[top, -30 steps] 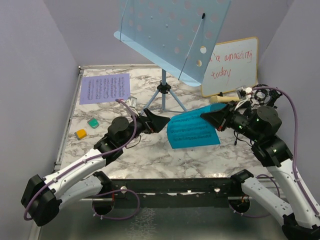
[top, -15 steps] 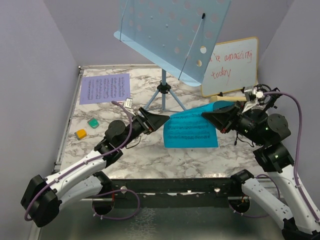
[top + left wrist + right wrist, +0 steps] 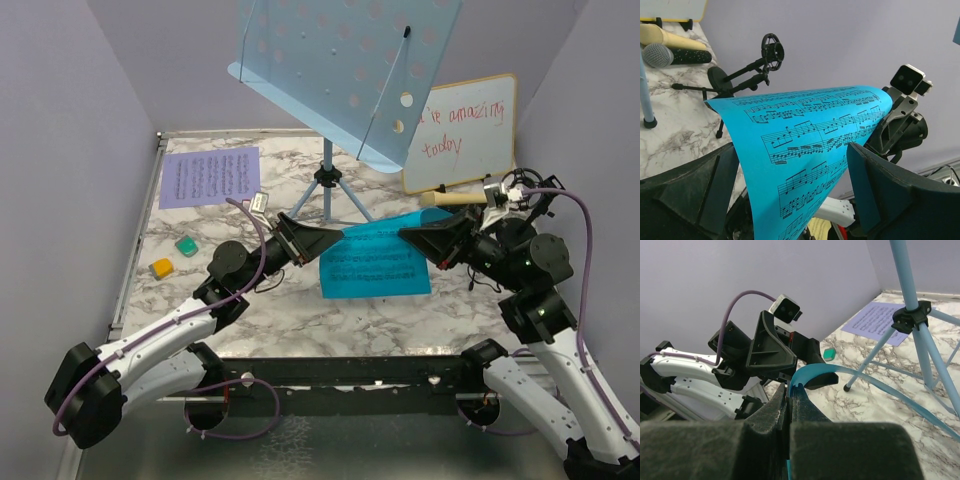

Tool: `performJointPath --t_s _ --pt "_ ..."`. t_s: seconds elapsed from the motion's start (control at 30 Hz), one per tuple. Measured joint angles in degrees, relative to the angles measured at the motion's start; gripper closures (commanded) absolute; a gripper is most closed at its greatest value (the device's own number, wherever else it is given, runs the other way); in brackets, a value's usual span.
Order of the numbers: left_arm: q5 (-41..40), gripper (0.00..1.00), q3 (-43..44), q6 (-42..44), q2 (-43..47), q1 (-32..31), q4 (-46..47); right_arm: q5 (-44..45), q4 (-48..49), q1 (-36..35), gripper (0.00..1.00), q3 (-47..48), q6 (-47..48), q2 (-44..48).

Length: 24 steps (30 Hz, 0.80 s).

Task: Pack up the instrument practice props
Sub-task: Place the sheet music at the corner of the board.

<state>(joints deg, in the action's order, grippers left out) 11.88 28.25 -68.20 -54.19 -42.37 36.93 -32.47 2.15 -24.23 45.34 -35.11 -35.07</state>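
The cyan sheet [image 3: 375, 262] hangs curved above the table, and my right gripper [image 3: 405, 238] is shut on its right edge [image 3: 812, 374]. My left gripper [image 3: 335, 238] stands open around the sheet's left edge. The sheet [image 3: 810, 145] passes between its wide-apart fingers [image 3: 880, 195] without touching them. The light-blue music rack [image 3: 340, 70] stands on its tripod [image 3: 327, 190] behind. A printed music sheet [image 3: 210, 177] lies flat at the back left. The black studio microphone [image 3: 771, 50] on its small tripod and the black handheld microphone [image 3: 445, 199] are at the back right.
A wood-framed whiteboard [image 3: 460, 130] with red writing stands at the back right. A green block [image 3: 186, 245] and an orange block [image 3: 162, 268] lie at the left. The rack's legs [image 3: 880, 347] spread over the marble table just beyond the sheet.
The right gripper has raised the cyan sheet a little. The left gripper has moved up a little, so the sheet's left edge now sits between its open jaws.
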Motion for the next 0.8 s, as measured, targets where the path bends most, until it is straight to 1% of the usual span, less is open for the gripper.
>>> performJointPath --t_s 0.3,0.63,0.8 --pt "1.6 0.08 0.0 -1.4 -1.4 0.0 2.9 0.4 1.9 0.0 0.99 0.0 1.6 0.1" --pt "2.0 0.09 0.0 -3.8 -3.6 0.2 3.5 0.3 8.2 0.0 1.00 -0.1 3.3 -1.7" --pt "2.0 0.12 0.0 -4.9 -3.5 0.8 4.3 0.0 10.6 0.0 1.00 -2.1 3.4 -1.3"
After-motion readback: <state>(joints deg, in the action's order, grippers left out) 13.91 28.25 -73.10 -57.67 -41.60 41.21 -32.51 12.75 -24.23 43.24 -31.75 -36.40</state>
